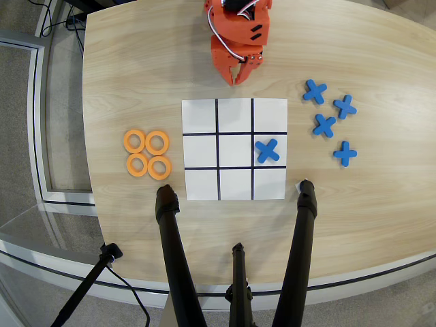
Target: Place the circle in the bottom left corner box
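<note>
Overhead, the orange arm [237,30] sits at the top edge of the pale wooden table [136,61], its gripper [238,80] pointing down toward the paper grid [234,149] and hanging just above the grid's top edge, with nothing between the fingers; the two fingertips sit so near each other that whether the jaws are fully closed or slightly parted cannot be told. The grid is a white sheet ruled by black lines into three-by-three cells. One blue cross [268,150] lies in the right cell of the middle row. The bottom left corner box [201,184], as this view shows it, holds nothing. Just to the left of the grid, four orange rings lie in a tight two-by-two cluster on the bare wood, edges touching or nearly so: the circle [159,167] nearest that corner box sits at the cluster's lower right, with the other three rings [135,142] above and beside it. To the right of the grid, four more blue crosses [325,125] lie scattered loosely, apart from one another. Black tripod legs [174,259] rise across the bottom of the view.
</note>
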Action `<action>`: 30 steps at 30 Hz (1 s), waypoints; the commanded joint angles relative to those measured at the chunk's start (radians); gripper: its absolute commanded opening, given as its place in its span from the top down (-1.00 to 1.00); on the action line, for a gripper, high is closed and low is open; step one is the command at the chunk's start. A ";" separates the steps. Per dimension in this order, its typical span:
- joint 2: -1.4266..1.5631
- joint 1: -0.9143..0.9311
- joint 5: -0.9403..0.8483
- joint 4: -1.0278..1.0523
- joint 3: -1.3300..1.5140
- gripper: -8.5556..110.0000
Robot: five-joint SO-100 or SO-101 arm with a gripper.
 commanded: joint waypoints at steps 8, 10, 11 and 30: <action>-0.025 0.011 0.011 0.006 0.026 0.83; -0.040 0.014 0.012 0.006 0.009 0.82; -0.048 0.014 0.012 0.005 0.002 0.82; -0.784 0.293 0.095 -0.262 -0.649 0.53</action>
